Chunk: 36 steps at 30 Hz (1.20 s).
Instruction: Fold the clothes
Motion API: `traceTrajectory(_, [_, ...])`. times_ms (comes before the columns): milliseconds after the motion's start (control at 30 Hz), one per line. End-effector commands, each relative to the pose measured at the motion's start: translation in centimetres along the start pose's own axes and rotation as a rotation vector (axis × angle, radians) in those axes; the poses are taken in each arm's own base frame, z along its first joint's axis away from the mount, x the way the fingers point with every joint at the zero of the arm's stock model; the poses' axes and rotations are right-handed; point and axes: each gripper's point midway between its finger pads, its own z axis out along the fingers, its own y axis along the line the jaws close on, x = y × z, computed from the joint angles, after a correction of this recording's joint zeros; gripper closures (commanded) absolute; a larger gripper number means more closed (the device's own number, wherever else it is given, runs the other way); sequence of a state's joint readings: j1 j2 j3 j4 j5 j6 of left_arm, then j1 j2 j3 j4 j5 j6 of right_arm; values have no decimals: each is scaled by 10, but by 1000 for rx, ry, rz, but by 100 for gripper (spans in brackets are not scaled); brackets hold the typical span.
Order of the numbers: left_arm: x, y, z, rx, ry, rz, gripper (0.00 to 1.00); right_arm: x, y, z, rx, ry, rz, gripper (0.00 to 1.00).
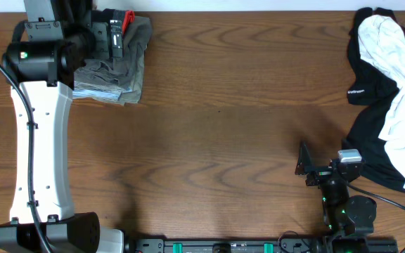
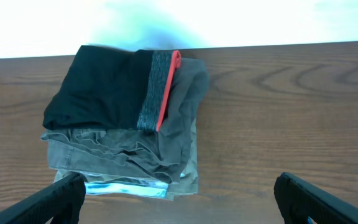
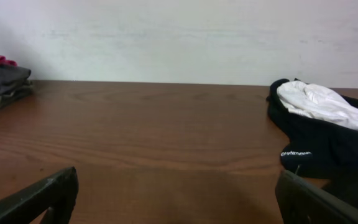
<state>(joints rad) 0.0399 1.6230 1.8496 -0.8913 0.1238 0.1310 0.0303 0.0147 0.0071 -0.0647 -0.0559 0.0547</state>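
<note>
Leggings (image 2: 98, 90), black and folded, lie on top of a stack at about 10 o'clock on the tabletop (image 1: 216, 126) in the overhead view, close to its far edge. Their grey waistband (image 2: 151, 90), edged in red-orange, runs along the side of the fold toward 3 o'clock. Under them lie crumpled grey and olive garments (image 2: 123, 152), and at the very bottom a pale blue layer (image 2: 126, 186) peeks out at 6 o'clock. The white left arm (image 1: 41, 140) reaches from 7 o'clock up the left side of the tabletop, and the left hand (image 2: 179, 190) sits over this stack, open wide and gripping nothing. In its own camera its two dark fingers (image 2: 55, 199) show at the lower corners, on either side of the stack's near edge; whether they touch the cloth I cannot tell. The tabletop is brown wood with a wavy grain. At about 5 o'clock the right hand (image 3: 176, 190) is low over the wood, also spread wide with nothing in it, close to the black-and-white cloth. At 2 to 3 o'clock, against the right edge, black-and-white tops (image 1: 392, 91) lie in a loose, unfolded heap, white cloth uppermost toward 1 o'clock and a small white logo (image 1: 358, 90) on the black edge facing 9 o'clock.
</note>
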Motion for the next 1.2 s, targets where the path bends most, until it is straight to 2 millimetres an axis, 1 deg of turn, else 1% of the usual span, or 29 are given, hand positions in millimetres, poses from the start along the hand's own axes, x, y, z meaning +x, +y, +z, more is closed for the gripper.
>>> traceTrajectory(0, [-1,2,-3,-9,-6,-5,2,0,2,0,-11,-2,-8,1])
traceTrajectory(833, [-1,2,-3,-9,-6,-5,2,0,2,0,-11,-2,-8,1])
traceTrajectory(1000, [10,5,4,-13,27,-13,2,0,2,0,-11,-2,-8,1])
traceTrajectory(1167, [23,8,-7,-42,34,-13,2,0,2,0,-11,-2,-8,1])
